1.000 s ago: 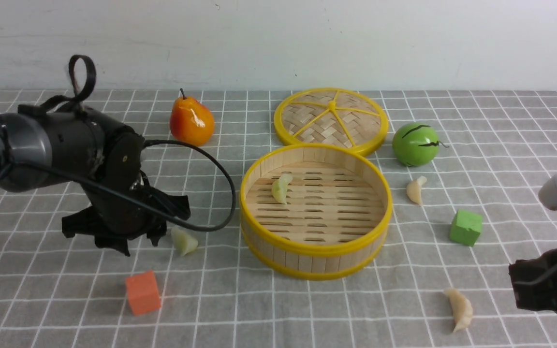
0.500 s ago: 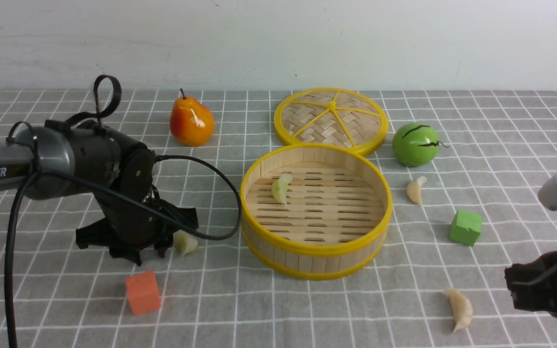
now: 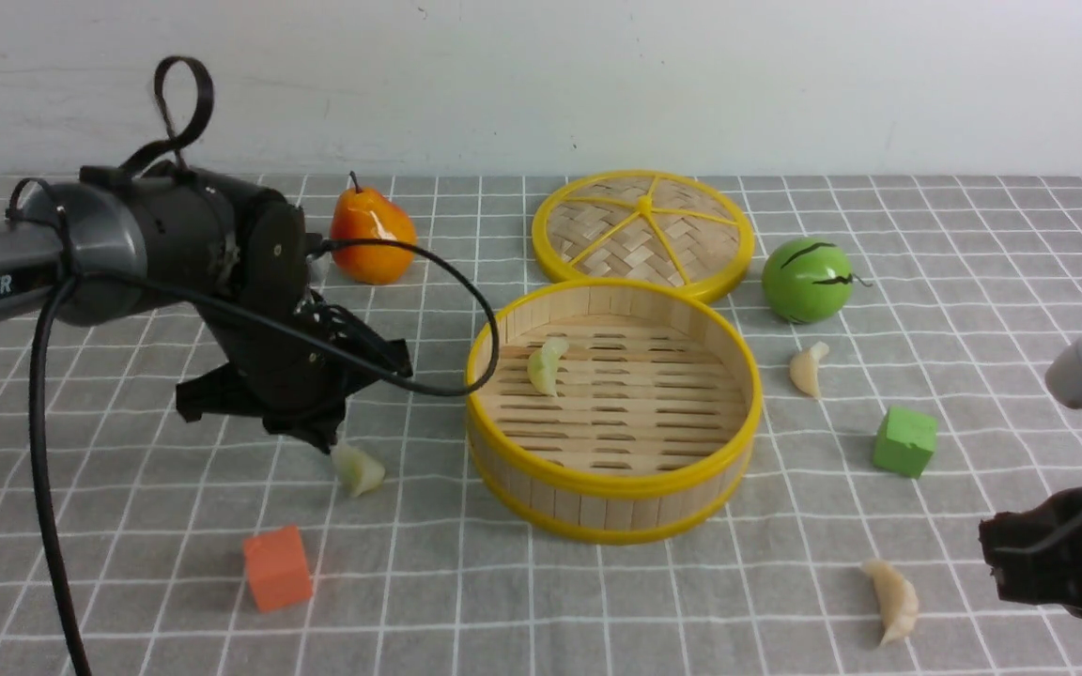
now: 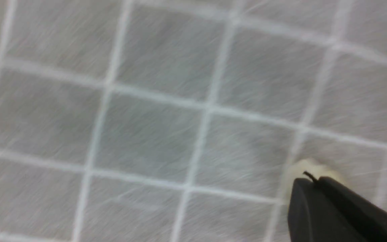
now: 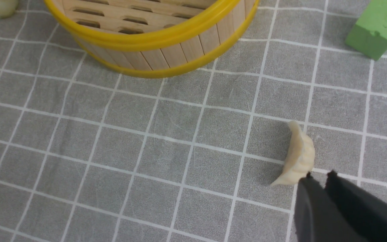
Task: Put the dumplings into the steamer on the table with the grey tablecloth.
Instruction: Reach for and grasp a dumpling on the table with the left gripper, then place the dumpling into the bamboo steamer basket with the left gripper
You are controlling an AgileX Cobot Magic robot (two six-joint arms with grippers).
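Left gripper [image 3: 328, 439] has shifted, jaws clamped together on nothing — dumpling [image 3: 358, 468] lies on the cloth [image 3: 128, 563] at its tips, long axis roughly front-to-back, belly toward steamer [image 3: 611, 483].

Left arm: the black jointed arm [image 3: 250, 282] has shifted rightward.
Left gripper [image 3: 327, 439]: jaws, earlier spread, now drawn together; tips just above the pale greenish crescent-shaped dumpling [image 3: 358, 469].

1. Steamer [image 3: 560, 502]: bare matt wood slats, glossy yellow plastic rims.
2. Cloth [image 3: 128, 563]: matt fabric, slightly wrinkled.
3. Dumplings [image 3: 893, 601]: smooth, matt.
4. Pear [image 3: 370, 235]: shiny, plastic-looking.
5. Cubes [image 3: 276, 568]: matt.
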